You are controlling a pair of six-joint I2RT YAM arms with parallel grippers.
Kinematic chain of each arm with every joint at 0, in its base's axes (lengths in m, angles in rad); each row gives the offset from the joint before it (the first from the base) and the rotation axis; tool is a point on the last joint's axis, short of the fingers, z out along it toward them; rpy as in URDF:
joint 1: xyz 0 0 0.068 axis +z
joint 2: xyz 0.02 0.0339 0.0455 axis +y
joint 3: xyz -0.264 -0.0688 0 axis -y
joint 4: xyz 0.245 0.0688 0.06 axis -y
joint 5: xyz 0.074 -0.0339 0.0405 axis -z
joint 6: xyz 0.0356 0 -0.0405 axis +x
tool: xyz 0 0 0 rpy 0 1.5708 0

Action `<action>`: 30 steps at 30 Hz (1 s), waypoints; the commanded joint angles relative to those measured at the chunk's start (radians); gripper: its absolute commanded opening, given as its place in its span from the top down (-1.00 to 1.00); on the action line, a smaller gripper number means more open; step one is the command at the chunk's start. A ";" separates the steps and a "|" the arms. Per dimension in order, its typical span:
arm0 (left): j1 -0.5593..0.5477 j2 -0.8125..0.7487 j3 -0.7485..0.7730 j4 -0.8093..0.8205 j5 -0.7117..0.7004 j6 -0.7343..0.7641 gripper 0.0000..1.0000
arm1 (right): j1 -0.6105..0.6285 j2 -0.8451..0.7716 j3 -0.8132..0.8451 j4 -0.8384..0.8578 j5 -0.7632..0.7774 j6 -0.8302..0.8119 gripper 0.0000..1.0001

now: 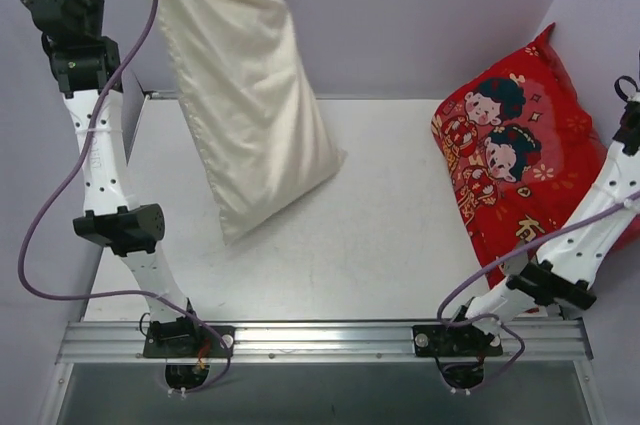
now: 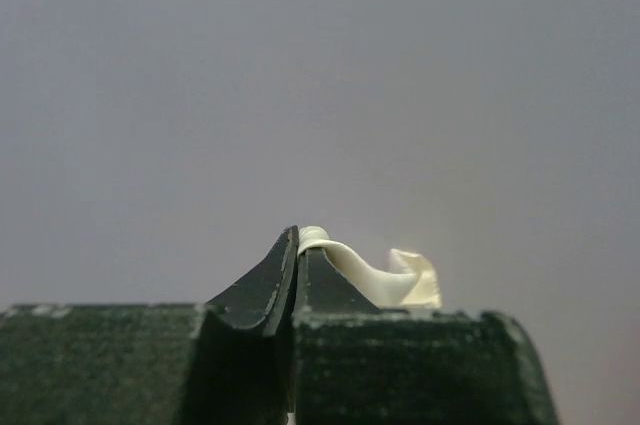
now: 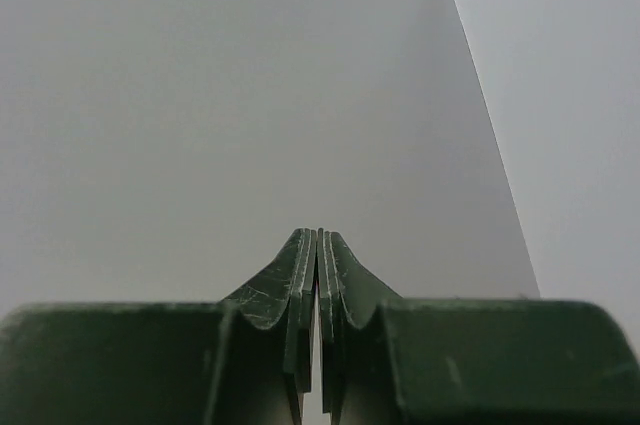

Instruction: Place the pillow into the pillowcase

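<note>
The cream pillowcase [image 1: 250, 95] hangs from the top left down to the table, bulky and full-looking, with its lower corner resting on the white table [image 1: 380, 245]. The white pillow with the yellow seam does not show; whether it is inside I cannot tell. My left gripper [image 2: 300, 237] is raised high and shut on a fold of the cream pillowcase fabric [image 2: 370, 280]. In the top view its fingers are beyond the top edge. My right gripper [image 3: 318, 235] is shut and empty, facing a bare grey wall, raised at the far right.
A red cushion [image 1: 510, 155] printed with cartoon children leans against the right wall. Grey walls enclose the table at back, left and right. A metal rail [image 1: 320, 340] with both arm bases runs along the near edge.
</note>
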 commanded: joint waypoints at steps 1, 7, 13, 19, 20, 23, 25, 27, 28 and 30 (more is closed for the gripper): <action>0.022 -0.133 0.002 0.233 -0.048 -0.035 1.00 | 0.007 -0.147 0.006 0.219 0.030 -0.021 1.00; 0.029 -0.352 -0.556 0.156 -0.034 0.087 1.00 | 0.191 -0.253 -0.340 0.032 -0.228 -0.203 0.78; 0.143 -0.638 -1.033 0.051 -0.045 0.265 1.00 | 0.317 -0.358 -0.667 -0.230 -0.335 -0.441 -0.20; 0.286 -0.849 -1.384 -0.224 0.016 0.414 1.00 | 0.413 -0.387 -0.850 -0.416 -0.340 -0.613 -0.85; 0.309 -0.884 -1.421 -0.268 0.013 0.478 1.00 | 0.426 -0.381 -0.865 -0.442 -0.326 -0.630 -0.86; 0.345 -0.923 -1.538 -0.473 0.000 0.591 0.92 | 0.466 -0.352 -0.904 -0.531 -0.308 -0.690 -0.95; 0.385 -0.926 -1.573 -0.622 0.004 0.645 0.41 | 0.477 -0.335 -0.919 -0.582 -0.300 -0.735 -0.99; 0.425 -0.922 -1.555 -0.693 0.064 0.711 -0.06 | 0.481 -0.324 -0.936 -0.623 -0.288 -0.760 -1.00; 0.425 -0.917 -1.538 -0.724 0.084 0.721 -0.33 | 0.483 -0.321 -0.941 -0.636 -0.286 -0.785 -1.00; 0.415 -0.883 -1.491 -0.744 0.184 0.719 -0.70 | 0.484 -0.304 -0.944 -0.672 -0.276 -0.806 -1.00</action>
